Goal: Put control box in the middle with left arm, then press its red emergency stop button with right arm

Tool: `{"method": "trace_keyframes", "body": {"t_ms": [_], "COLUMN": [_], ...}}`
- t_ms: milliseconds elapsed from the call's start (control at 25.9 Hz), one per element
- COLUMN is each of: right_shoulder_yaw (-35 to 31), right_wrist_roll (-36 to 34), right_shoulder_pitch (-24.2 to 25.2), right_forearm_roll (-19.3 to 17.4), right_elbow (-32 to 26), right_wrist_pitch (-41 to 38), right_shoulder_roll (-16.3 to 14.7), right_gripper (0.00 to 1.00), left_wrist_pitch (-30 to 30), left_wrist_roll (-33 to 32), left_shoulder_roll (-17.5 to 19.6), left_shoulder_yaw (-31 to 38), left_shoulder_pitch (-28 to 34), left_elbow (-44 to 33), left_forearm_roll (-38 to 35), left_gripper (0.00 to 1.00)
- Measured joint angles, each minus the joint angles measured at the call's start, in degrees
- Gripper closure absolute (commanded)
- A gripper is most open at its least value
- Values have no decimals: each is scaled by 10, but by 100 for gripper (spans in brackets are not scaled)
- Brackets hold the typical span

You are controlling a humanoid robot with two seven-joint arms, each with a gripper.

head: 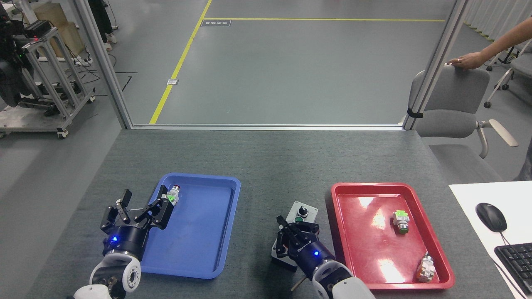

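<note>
Control box (296, 224): on the dark felt tabletop (266, 158) between the blue tray (224, 232) and the red tray (440, 232), near end hidden under the right gripper.
Right gripper (293, 235): over the box's near half; fingers bunched, closure unclear.
Left gripper (135, 206): fingers spread, empty, at the blue tray's left rim.
Emergency stop button: hidden.
Small switch part (172, 195): in the blue tray's far left corner.

A blue tray (216, 249) holds one small switch part (172, 195) near its far left corner. A red tray (440, 265) carries two more parts (well apart). A mouse (491, 216) and keyboard (515, 259) sit at the right edge.
</note>
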Motion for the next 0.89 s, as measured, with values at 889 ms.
{"method": "trace_keyframes", "body": {"t_ms": [889], "right_shoulder_yaw": [-234], "right_wrist_roll": [29], "right_shoulder_pitch": [169], "right_forearm_roll": [-100], "right_elbow": [-288], "right_wrist_pitch": [62], "right_shoulder_roll": [-24], "right_gripper": [0], "left_wrist_pitch": [-9], "left_wrist_roll": [-5], "left_shoulder_roll": [0], "left_shoulder_yaw": [-1], "left_shoulder_pitch": [35], "left_elbow": [-7], "left_forearm_roll": [-2], "left_gripper": [1]}}
